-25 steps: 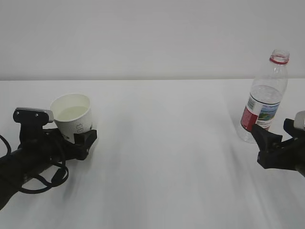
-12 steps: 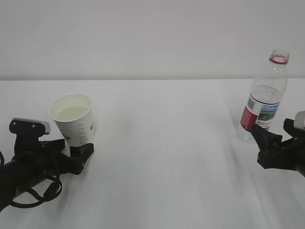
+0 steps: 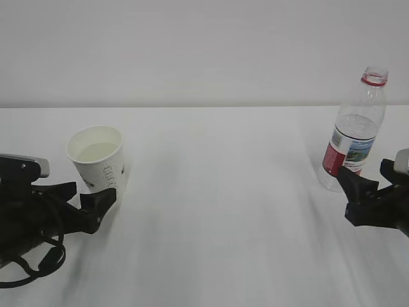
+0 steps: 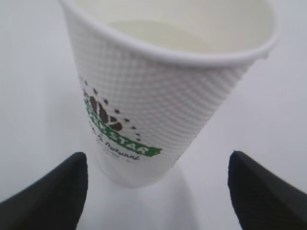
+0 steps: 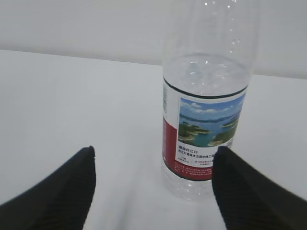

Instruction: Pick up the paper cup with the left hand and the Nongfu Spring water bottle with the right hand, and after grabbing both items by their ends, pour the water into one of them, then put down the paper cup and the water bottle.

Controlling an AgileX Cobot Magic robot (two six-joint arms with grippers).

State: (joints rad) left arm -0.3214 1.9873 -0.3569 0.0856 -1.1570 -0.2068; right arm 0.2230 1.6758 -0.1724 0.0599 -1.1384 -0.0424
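The paper cup stands just ahead of the open left tool; the water bottle just ahead of the open right tool.

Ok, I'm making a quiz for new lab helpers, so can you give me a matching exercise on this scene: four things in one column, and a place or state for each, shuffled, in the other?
Things:
1. paper cup
2. water bottle
3. left end effector
4. right end effector

Places or states:
A. open, just in front of the red-and-white label
B. stands upright at the left, liquid inside
C. open, low beside a white dotted wall
D. stands upright at the right, no cap on its neck

Pairs: 1-B, 2-D, 3-C, 4-A
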